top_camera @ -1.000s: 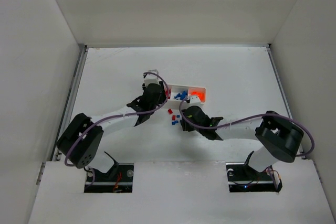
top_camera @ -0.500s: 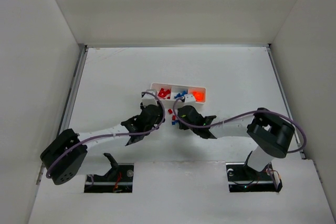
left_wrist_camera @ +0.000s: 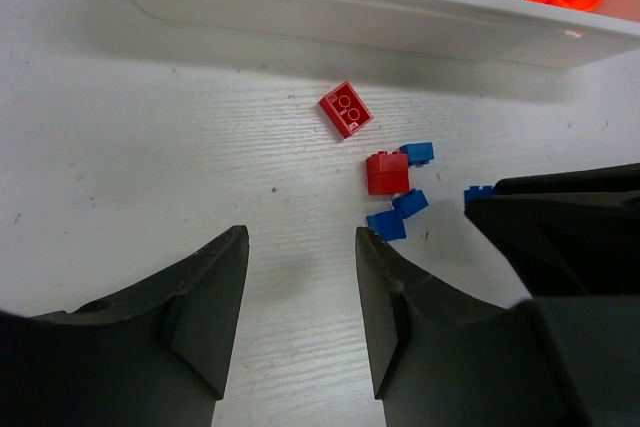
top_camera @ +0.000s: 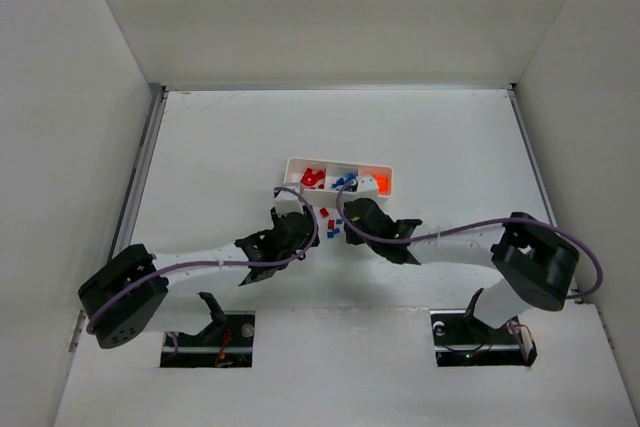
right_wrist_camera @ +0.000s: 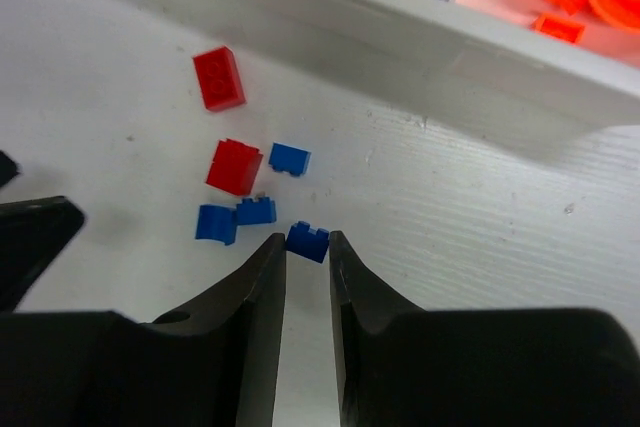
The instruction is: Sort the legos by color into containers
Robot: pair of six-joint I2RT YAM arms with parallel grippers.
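The white tray (top_camera: 386, 175) holds red legos (top_camera: 313, 178) on the left, blue legos (top_camera: 345, 183) in the middle and orange legos (top_camera: 374, 183) on the right. A loose cluster (top_camera: 328, 220) lies just in front of it. My right gripper (right_wrist_camera: 305, 244) is shut on a small blue brick (right_wrist_camera: 308, 238) at the cluster's near edge, low over the table. My left gripper (left_wrist_camera: 300, 247) is open and empty, just short of two red bricks (left_wrist_camera: 346, 108) (left_wrist_camera: 387, 173) and the blue bricks (left_wrist_camera: 386, 224). The two grippers (top_camera: 300, 230) (top_camera: 347, 220) flank the cluster.
The tray's near wall (right_wrist_camera: 420, 47) (left_wrist_camera: 400, 22) runs just beyond the loose pieces. My right gripper's black body (left_wrist_camera: 570, 217) fills the right of the left wrist view. Grey walls enclose the table (top_camera: 200, 147) on three sides.
My left gripper has pulled back from the tray's red compartment to the near left of the loose cluster. My right gripper has shifted slightly at the cluster.
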